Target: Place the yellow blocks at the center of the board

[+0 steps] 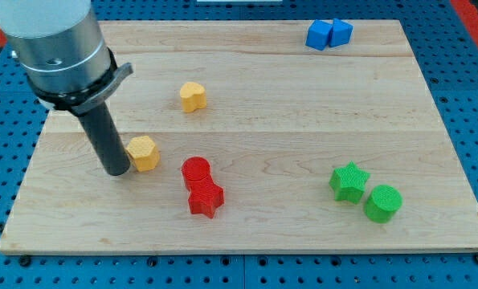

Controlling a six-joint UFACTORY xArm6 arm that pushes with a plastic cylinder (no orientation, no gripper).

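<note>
Fingers none: my tip (117, 172) touches hexagonal yellow block (144, 152) on wooden board (303, 104).

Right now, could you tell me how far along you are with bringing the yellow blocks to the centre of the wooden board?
Nothing looks done yet: both yellow blocks sit left of centre. In hand: my tip is against the left side of the yellow hexagonal block, ready to push it rightwards. Left: the yellow heart-shaped block, nearer the top, also needs moving to the wooden board's centre.
</note>
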